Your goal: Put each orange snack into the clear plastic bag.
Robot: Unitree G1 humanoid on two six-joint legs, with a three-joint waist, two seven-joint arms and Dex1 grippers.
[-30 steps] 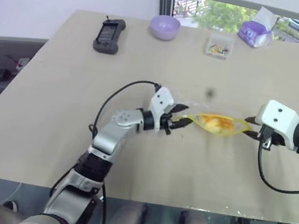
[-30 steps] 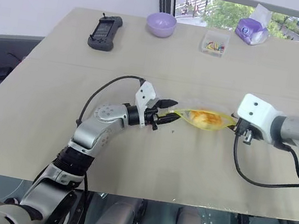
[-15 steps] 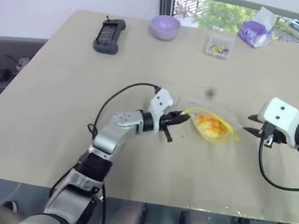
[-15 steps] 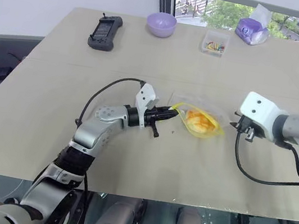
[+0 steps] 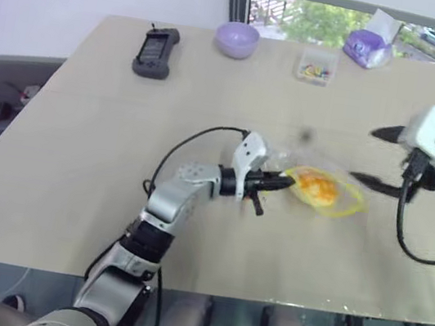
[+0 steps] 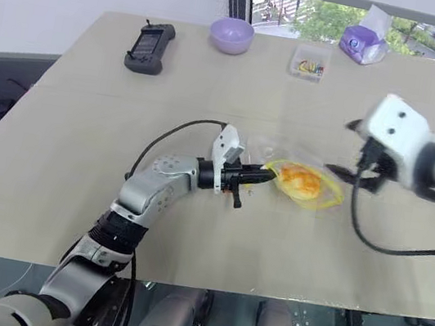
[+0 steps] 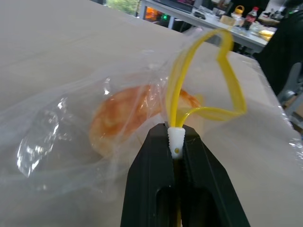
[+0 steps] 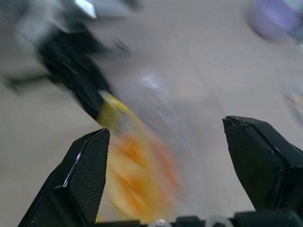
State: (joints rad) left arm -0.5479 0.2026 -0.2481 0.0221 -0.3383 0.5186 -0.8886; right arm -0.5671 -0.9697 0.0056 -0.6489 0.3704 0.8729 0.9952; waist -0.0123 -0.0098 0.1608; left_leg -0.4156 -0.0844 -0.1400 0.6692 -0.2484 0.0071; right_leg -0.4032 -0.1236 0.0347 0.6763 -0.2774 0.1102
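1. Currently the left gripper (image 7: 176,142) has its fingers pressed together, pinching the yellow zip strip (image 7: 222,75) of the clear plastic bag (image 5: 317,187).
2. The orange snack (image 5: 316,185) sits inside the bag, which lies around the table's (image 5: 79,149) centre, toward the right edge.
3. The right gripper (image 5: 382,158) has its fingers spread wide, holding nothing, hovering above the table just beside the bag's right end.
4. Along the far edge: black handheld device (image 5: 154,50), purple bowl (image 5: 237,39), small clear box (image 5: 316,65).
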